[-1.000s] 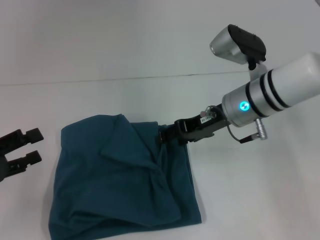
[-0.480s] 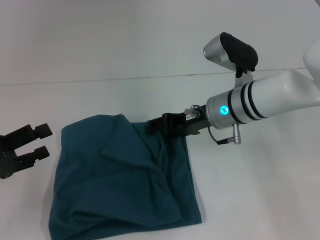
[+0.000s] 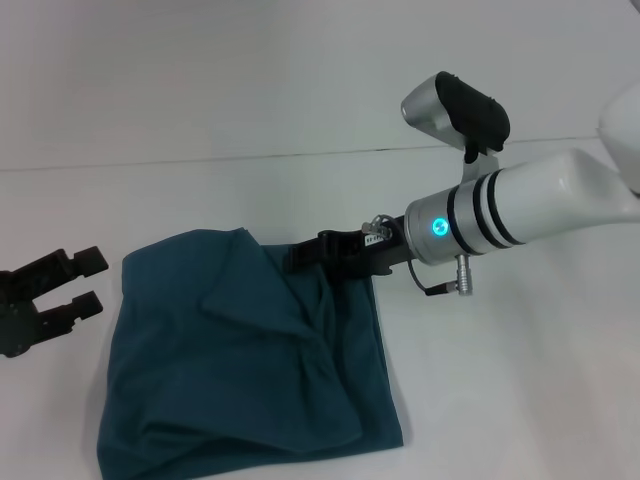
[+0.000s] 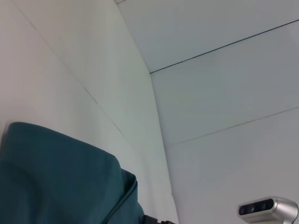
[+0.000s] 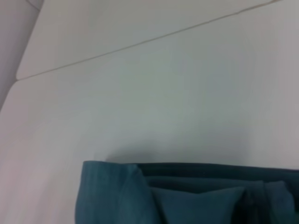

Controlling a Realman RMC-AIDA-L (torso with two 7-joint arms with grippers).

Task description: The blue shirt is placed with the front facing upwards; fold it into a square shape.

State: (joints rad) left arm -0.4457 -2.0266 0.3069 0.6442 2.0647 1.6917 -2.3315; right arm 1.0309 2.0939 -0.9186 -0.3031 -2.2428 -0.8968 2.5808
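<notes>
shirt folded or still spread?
Folded: the blue shirt lies as a rumpled, roughly square bundle of overlapping layers, print hidden.

**Open table on 3 sides, far edge of the cloth occupied**

The blue shirt (image 3: 245, 355) lies bunched in a rough rectangle on the white table (image 3: 250, 110). Beyond its far edge the table is bare up to a thin seam line. To its right, bare surface runs under the right arm (image 3: 520, 205), which slants across that side above the table. The right gripper (image 3: 300, 256) sits at the shirt's far edge, blocking approach there. On the left, the left gripper (image 3: 75, 282) stands near the shirt's left edge, fingers parted, with a narrow bare strip between them.
</notes>
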